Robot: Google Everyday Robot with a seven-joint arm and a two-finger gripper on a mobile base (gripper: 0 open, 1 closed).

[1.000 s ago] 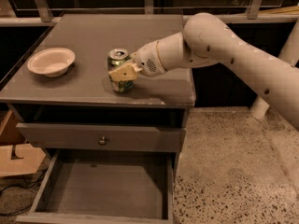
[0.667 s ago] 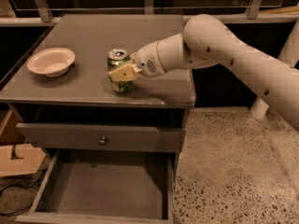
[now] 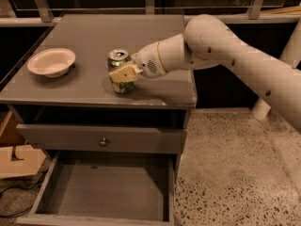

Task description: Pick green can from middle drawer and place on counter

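Item: green can (image 3: 116,62), upright on the table (image 3: 141,36) near its front edge, no longer in the middle drawer (image 3: 103,192), which stands open below.
Claw (image 3: 120,74): opening around the can at mid-height, near pad across the label (far finger hidden behind it). Probably the release, with the placing all but done.
Table: flat matte grey, with a white bowl (image 3: 51,61) well apart.
Room: dim, with a speckled floor (image 3: 225,164).

One bowl (image 3: 51,61), one tool (image 3: 122,73) at one can (image 3: 117,57)
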